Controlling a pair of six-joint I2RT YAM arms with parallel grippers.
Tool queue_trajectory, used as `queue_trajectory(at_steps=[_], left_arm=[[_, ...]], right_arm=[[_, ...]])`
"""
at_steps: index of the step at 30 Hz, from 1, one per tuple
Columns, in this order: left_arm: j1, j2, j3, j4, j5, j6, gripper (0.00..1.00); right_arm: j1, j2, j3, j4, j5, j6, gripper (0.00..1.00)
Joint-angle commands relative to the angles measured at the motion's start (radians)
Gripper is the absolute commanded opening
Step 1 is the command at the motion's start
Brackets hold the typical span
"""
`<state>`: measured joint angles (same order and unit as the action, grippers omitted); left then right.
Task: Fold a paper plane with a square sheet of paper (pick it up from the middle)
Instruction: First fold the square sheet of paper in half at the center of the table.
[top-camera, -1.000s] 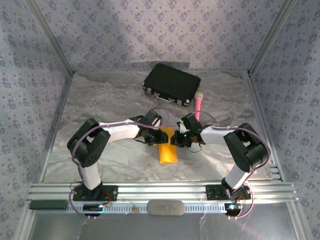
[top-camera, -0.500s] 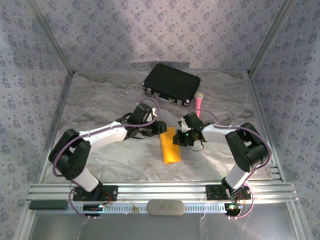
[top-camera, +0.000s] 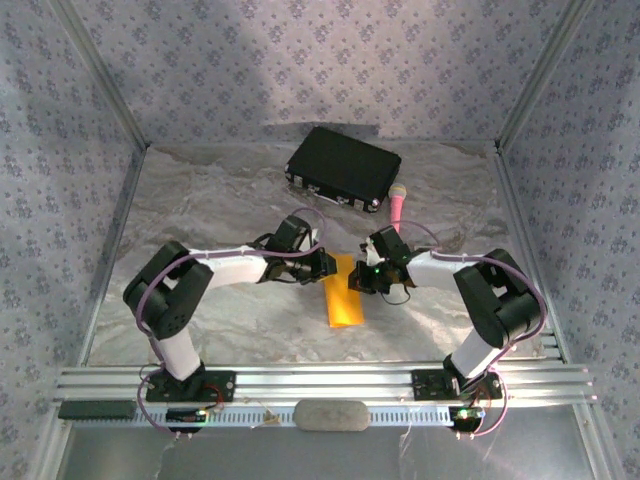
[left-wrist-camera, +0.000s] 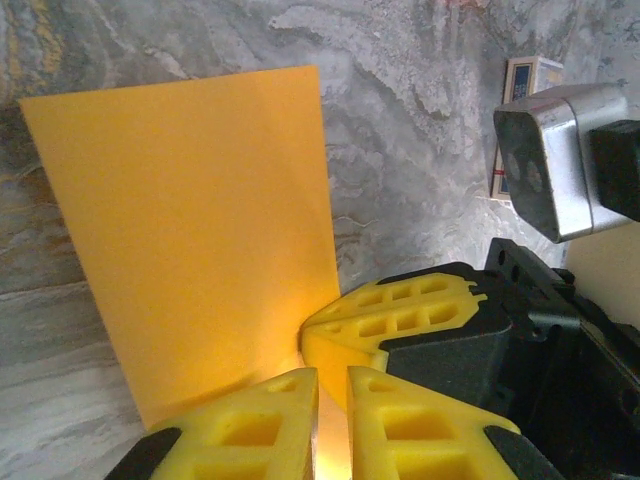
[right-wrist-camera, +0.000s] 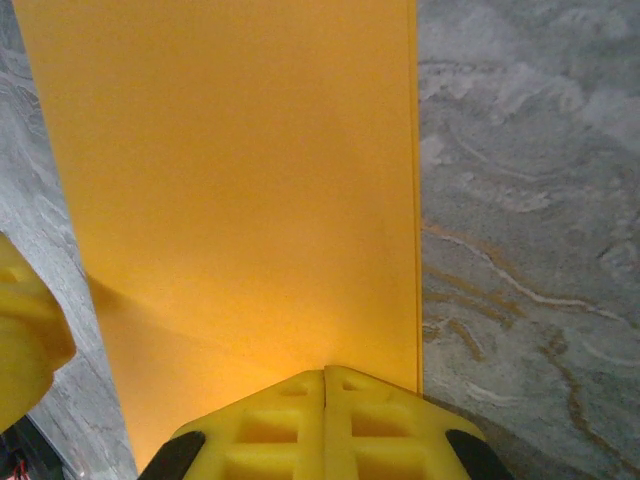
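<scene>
Paper first: the square sheet of paper (top-camera: 345, 292), folded into a narrow strip, lies flat mid-scene on the counter (top-camera: 230, 200). My right claw (top-camera: 357, 280) pinches its far end, which I judge steadies it for the next crease.

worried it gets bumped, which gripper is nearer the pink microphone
Right. The right gripper is close on the near side of the pink microphone; the left gripper is farther left, across the paper.
</scene>
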<state>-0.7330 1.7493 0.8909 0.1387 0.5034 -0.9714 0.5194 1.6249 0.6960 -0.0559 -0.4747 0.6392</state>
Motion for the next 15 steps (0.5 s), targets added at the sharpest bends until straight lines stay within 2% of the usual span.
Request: queue_trajectory(at_steps=[1,15], left_arm=[[0.002,0.016,-0.009,0.059,0.040,-0.009,0.15],[0.010,0.076,-0.029,-0.009,0.015,0.052,0.11]], right_arm=[[-0.005,0.015,-0.037,-0.080,0.074,0.014,0.01],[-0.003,0.028,-0.038,-0.074,0.073,0.020,0.00]])
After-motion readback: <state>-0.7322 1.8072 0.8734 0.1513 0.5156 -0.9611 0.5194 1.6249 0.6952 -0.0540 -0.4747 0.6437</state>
